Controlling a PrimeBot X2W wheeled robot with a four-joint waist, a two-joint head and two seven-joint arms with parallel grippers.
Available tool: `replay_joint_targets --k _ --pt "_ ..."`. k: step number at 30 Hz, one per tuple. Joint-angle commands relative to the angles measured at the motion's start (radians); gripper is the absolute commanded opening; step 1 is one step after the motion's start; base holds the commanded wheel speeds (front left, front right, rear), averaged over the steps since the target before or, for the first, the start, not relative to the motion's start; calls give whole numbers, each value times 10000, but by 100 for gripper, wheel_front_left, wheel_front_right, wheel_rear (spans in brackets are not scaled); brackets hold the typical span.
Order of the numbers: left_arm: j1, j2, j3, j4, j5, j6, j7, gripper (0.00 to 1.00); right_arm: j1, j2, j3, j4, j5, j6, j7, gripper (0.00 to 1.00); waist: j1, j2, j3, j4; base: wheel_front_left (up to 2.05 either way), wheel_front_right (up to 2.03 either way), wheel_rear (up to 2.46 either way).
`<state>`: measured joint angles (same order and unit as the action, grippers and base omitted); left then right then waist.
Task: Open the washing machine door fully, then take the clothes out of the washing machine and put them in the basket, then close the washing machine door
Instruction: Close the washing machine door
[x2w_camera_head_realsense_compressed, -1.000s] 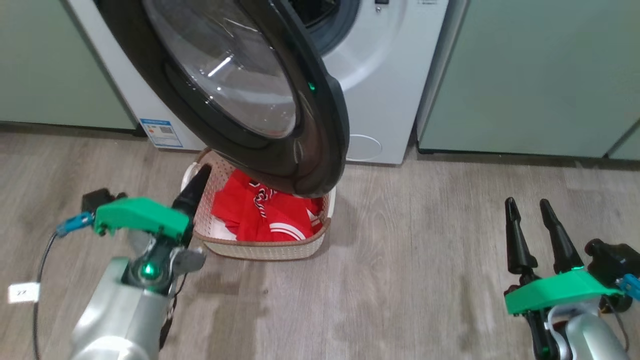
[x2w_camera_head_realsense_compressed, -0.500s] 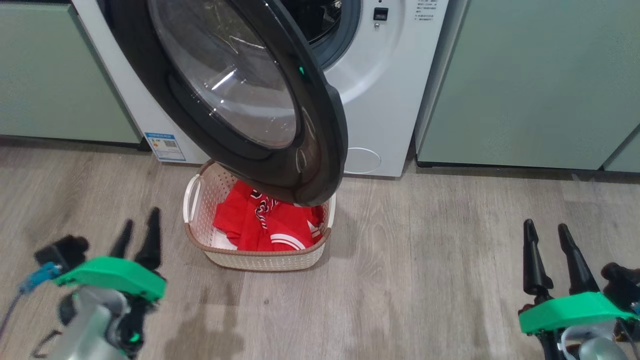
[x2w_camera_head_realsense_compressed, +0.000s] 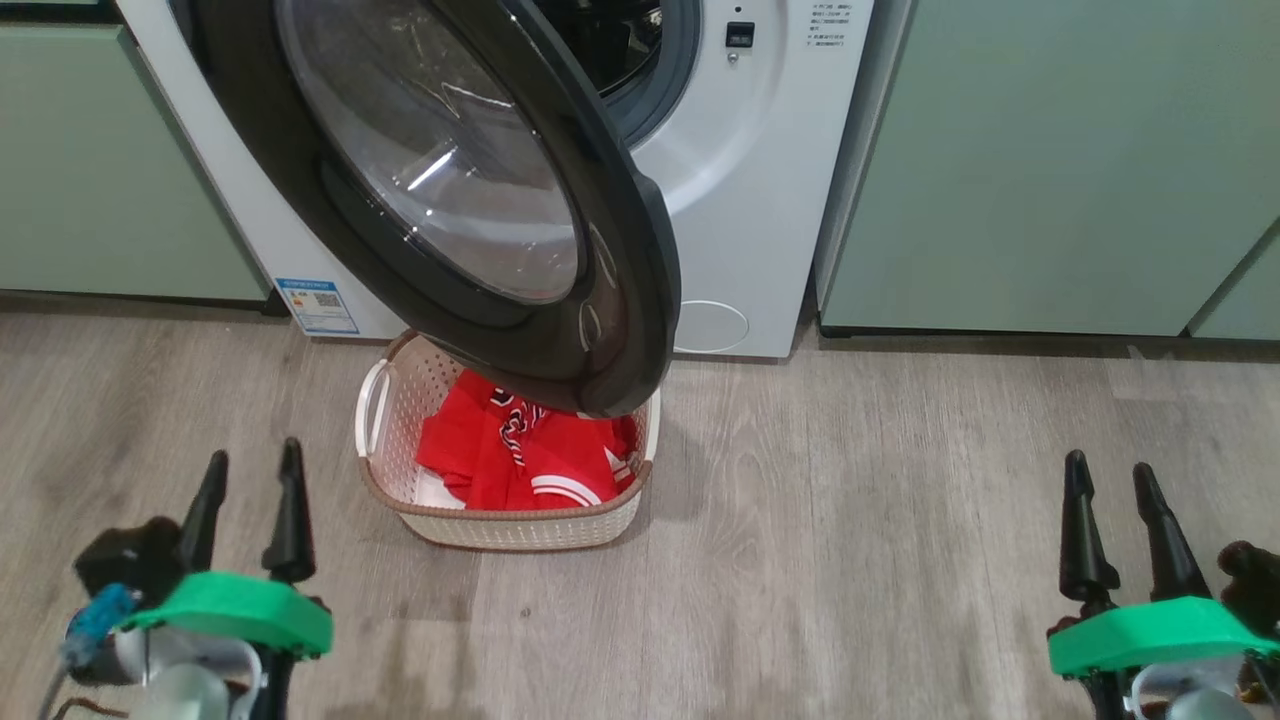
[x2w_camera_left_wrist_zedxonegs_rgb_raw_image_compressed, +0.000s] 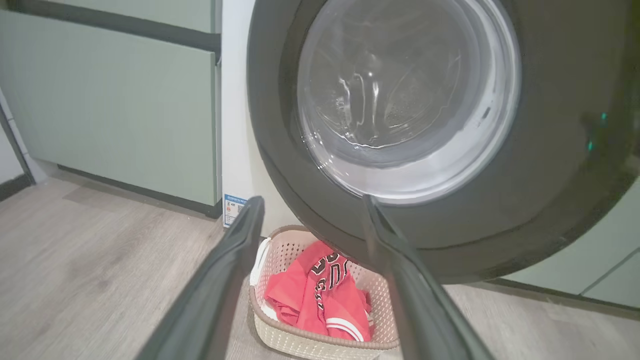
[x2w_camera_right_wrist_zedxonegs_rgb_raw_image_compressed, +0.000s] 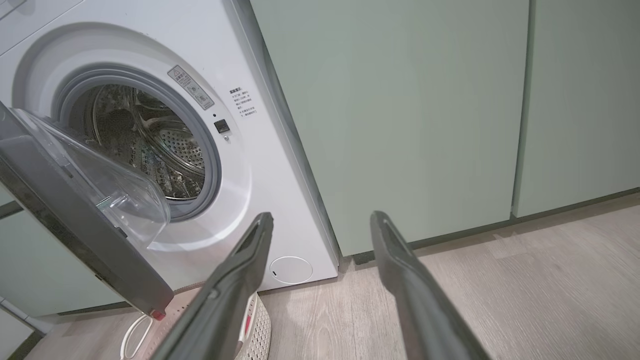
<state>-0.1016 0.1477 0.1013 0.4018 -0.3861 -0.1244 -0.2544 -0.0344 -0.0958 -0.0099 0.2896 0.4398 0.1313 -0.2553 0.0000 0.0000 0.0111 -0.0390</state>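
The washing machine door (x2w_camera_head_realsense_compressed: 470, 200) with its black rim and clear bowl stands partly open, swung out over the basket (x2w_camera_head_realsense_compressed: 400, 400). Red clothes (x2w_camera_head_realsense_compressed: 510, 455) with white stripes lie in the cream basket on the floor in front of the white washing machine (x2w_camera_head_realsense_compressed: 740, 190). In the right wrist view the steel drum (x2w_camera_right_wrist_zedxonegs_rgb_raw_image_compressed: 145, 140) shows no cloth inside, and the door (x2w_camera_right_wrist_zedxonegs_rgb_raw_image_compressed: 80, 210) is seen edge-on. My left gripper (x2w_camera_head_realsense_compressed: 250, 480) hovers open at the lower left, left of the basket. My right gripper (x2w_camera_head_realsense_compressed: 1110, 480) hovers open at the lower right. The left wrist view shows the door (x2w_camera_left_wrist_zedxonegs_rgb_raw_image_compressed: 400, 100), basket (x2w_camera_left_wrist_zedxonegs_rgb_raw_image_compressed: 300, 340) and clothes (x2w_camera_left_wrist_zedxonegs_rgb_raw_image_compressed: 325, 300).
Pale green cabinets (x2w_camera_head_realsense_compressed: 1050, 160) flank the machine on both sides. Wooden floor (x2w_camera_head_realsense_compressed: 850, 520) stretches between the basket and my right gripper. A blue sticker (x2w_camera_head_realsense_compressed: 316, 305) and a round flap (x2w_camera_head_realsense_compressed: 710, 327) sit low on the machine's front.
My left arm has drawn back from the basket's left rim to the lower left corner, fingers now pointing up. The camera has tilted, so the whole scene shifted slightly. The right gripper sits a little lower.
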Motion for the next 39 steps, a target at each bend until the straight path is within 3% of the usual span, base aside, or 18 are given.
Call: replay_joint_targets --k 1,10,11,12,22,29,39 --pt "-295 147 310 -403 237 -63 -73 100 19 -15 190 -336 -74 -6 -65 100 0 0 -2 10 0 0 0" --pt "-25 -123 312 -634 1080 -63 -73 100 39 70 77 -397 90 -6 -65 100 0 0 -13 54 0 0 0" --pt "-16 -139 314 -646 1111 -63 -73 100 35 85 10 -418 190 -6 -65 95 0 0 -12 65 0 0 0" --pt "8 -137 300 -648 1174 -63 -73 100 8 112 -120 -495 421 -6 -65 0 0 0 -15 94 0 0 0" --pt "162 -290 393 -916 1479 -63 -74 100 -849 -123 -290 -2233 823 -6 -65 0 0 0 62 559 0 0 0" --pt "274 -502 313 -1033 1594 -63 -74 100 -1820 -354 537 -3428 902 -6 -65 0 0 0 86 1085 0 0 0" --pt "154 -777 -60 -886 1634 -63 -74 100 -3617 -675 3789 -3676 935 -6 -65 0 0 0 225 2399 0 0 0"
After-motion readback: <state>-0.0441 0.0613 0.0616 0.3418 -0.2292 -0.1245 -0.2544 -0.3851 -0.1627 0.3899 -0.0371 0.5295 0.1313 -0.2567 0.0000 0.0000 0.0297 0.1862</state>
